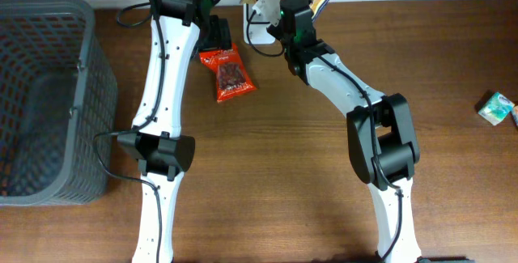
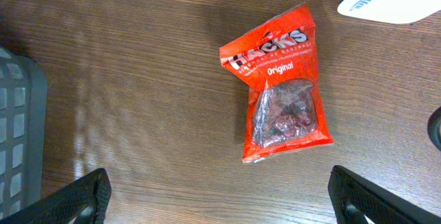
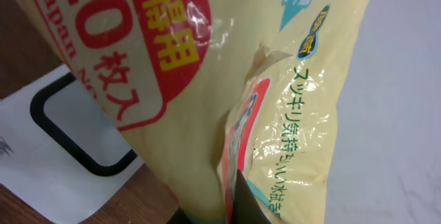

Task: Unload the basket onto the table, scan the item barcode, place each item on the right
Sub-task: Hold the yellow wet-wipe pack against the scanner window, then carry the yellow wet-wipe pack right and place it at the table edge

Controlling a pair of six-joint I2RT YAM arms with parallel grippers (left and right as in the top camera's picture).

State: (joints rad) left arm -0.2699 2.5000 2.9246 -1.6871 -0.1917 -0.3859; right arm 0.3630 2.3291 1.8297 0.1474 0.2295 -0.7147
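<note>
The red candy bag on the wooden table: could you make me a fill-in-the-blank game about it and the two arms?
The red plastic candy bag lies flat on the brown wooden table, its white lettering reading Hacks ____.
The left gripper, hovering near it, is ____.
The right gripper is shut on a ____ plastic packet.
Missing: Original; open; yellow.

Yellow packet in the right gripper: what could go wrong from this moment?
1. The right gripper pinches the yellow packet at a creased seam; the glossy film might slip out.
2. Its wrinkles and glare could spoil a read at the white scanner.
3. The open left gripper hangs over the Hacks candy bag close by; the arms might bump.
</note>
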